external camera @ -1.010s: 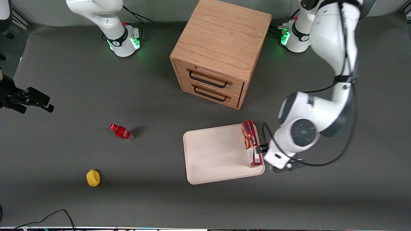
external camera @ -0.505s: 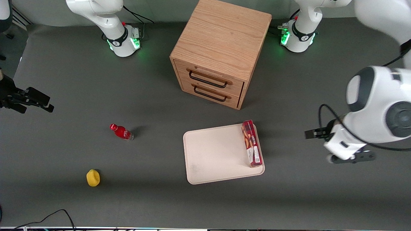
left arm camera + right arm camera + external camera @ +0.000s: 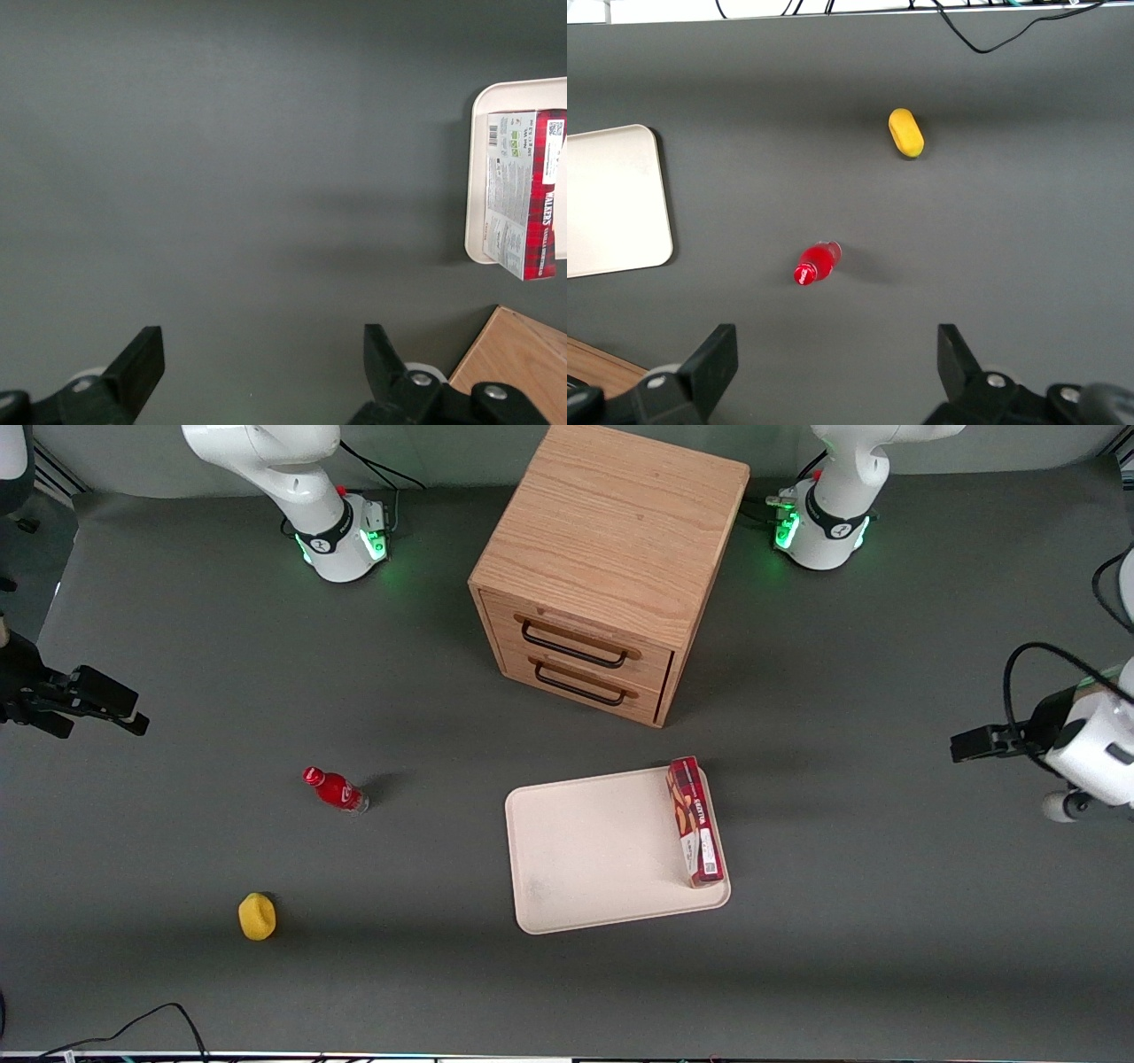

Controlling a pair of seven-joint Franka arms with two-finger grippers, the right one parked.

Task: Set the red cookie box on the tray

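Note:
The red cookie box [image 3: 695,824] stands on its long narrow side on the tray [image 3: 594,850], along the tray's edge toward the working arm's end of the table. It also shows in the left wrist view [image 3: 527,190], standing on the tray [image 3: 476,177]. My left gripper [image 3: 1085,802] is far from the box, at the working arm's end of the table, above bare mat. In the left wrist view the gripper [image 3: 263,367] is open and empty, with only grey mat between its fingers. A corner of the tray [image 3: 611,199] shows in the right wrist view.
A wooden two-drawer cabinet [image 3: 602,567] stands farther from the front camera than the tray; its corner shows in the left wrist view [image 3: 518,354]. A small red bottle [image 3: 335,789] and a yellow object [image 3: 257,917] lie toward the parked arm's end.
My left gripper has drawn away from the box, moving to the working arm's end of the table. The box stays on the tray where it was.

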